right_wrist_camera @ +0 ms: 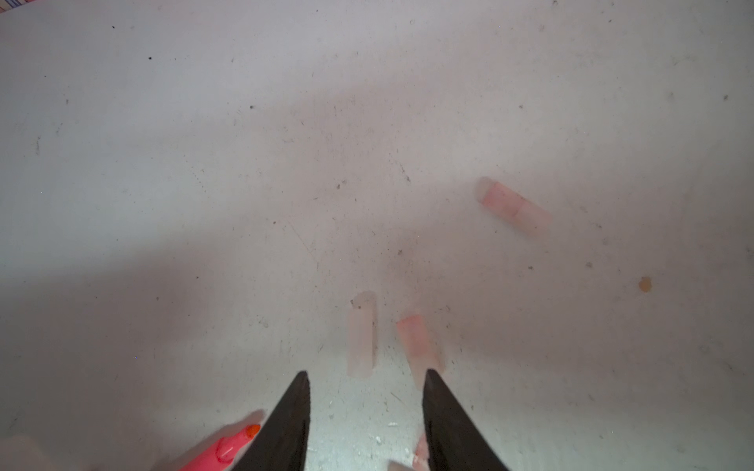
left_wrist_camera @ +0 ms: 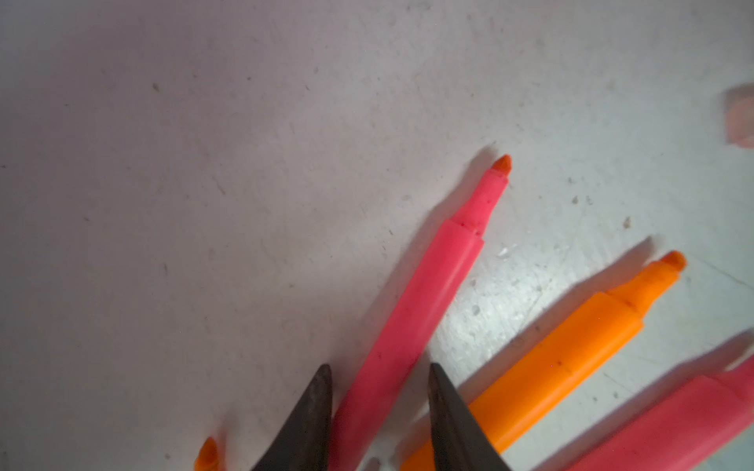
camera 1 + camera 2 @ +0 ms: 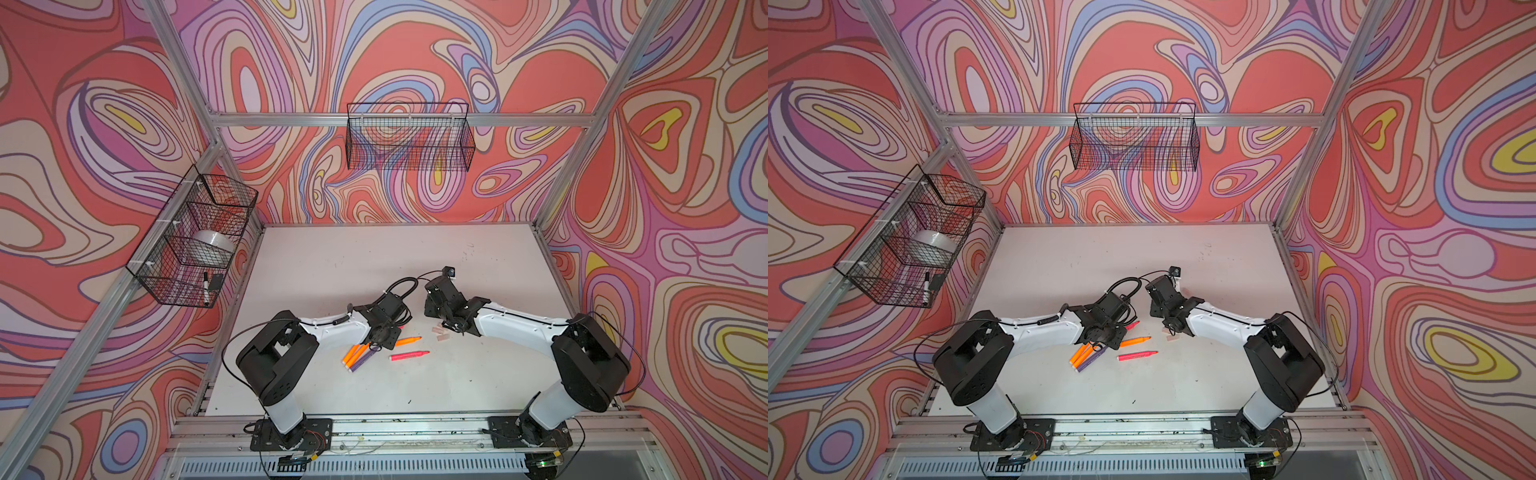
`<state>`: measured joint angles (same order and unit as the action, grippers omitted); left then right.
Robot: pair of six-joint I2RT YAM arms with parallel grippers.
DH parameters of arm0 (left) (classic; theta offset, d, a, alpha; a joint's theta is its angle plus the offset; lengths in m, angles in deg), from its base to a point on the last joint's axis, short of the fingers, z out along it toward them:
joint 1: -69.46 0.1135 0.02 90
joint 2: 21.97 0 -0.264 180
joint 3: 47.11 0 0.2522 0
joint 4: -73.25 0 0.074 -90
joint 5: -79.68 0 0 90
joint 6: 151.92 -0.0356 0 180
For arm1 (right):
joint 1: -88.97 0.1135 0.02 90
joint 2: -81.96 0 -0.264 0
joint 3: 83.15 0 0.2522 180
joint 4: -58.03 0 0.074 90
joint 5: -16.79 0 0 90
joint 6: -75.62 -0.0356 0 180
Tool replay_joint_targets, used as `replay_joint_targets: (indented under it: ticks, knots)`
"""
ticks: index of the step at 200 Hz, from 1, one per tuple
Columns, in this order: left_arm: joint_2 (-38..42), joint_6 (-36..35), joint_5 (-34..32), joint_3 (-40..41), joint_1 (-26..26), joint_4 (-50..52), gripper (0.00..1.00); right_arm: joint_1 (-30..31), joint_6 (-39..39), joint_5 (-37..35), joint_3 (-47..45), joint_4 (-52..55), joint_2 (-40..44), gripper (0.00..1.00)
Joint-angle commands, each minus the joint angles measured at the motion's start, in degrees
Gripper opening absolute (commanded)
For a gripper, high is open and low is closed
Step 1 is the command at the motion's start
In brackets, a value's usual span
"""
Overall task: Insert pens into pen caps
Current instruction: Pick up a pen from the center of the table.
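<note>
In the left wrist view my left gripper [image 2: 378,367] stands astride a hot pink pen [image 2: 440,277] lying on the table. One finger touches the barrel and a gap shows at the other. An orange pen [image 2: 571,354] and a second pink pen [image 2: 673,424] lie beside it. In a top view two orange pens [image 3: 353,353] and a purple pen [image 3: 362,360] lie bunched under the left wrist. My right gripper [image 1: 366,373] is open and holds nothing. Just ahead of it lie two pale pen caps [image 1: 361,334] [image 1: 418,342], with a third cap [image 1: 514,208] farther off.
A wire basket [image 3: 187,245] on the left wall holds a tape roll [image 3: 214,245] and a white black-capped marker [image 3: 205,286]. Another wire basket [image 3: 409,137] hangs on the back wall. Aluminium frame posts border the white table [image 3: 332,257].
</note>
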<state>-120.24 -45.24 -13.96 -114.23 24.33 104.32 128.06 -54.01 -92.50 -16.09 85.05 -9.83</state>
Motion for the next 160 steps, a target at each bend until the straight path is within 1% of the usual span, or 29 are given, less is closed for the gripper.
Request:
replay_joint_targets:
  ticks: [1,26,58,77,96,114,134,160]
  knots:
    - [-2.50,-0.60,1.49,-0.25,-0.23,1.18,0.34,0.27,-0.31,-0.45,-0.81,-0.85,1.63,0.46]
    - [-3.29,-0.78,1.60,-0.32,-0.19,1.12,0.25,0.27,-0.58,-0.03,-1.26,-1.60,1.88,0.46]
    - [-4.11,-1.13,0.13,-1.62,0.35,2.45,0.13,0.29,-1.23,1.95,-2.31,-4.29,2.13,0.46]
    - [-3.84,-1.44,1.38,-2.61,1.79,2.42,0.11,0.36,-2.17,3.62,-3.40,-6.98,2.65,0.46]
    - [-1.65,-2.46,4.66,-3.28,3.62,0.79,0.10,0.70,-3.65,6.71,-5.08,-12.03,3.61,0.46]
    - [2.33,-3.51,7.10,-3.37,4.25,-1.71,0.09,1.78,-5.46,10.24,-7.37,-19.41,4.78,0.46]
    - [6.65,-3.43,9.21,-2.50,4.50,-6.25,0.10,3.22,-7.89,12.35,-8.39,-25.15,5.04,0.46]
    - [11.01,-2.46,10.77,-0.75,4.52,-9.38,0.10,4.11,-11.74,15.97,-9.34,-32.16,2.77,0.44]
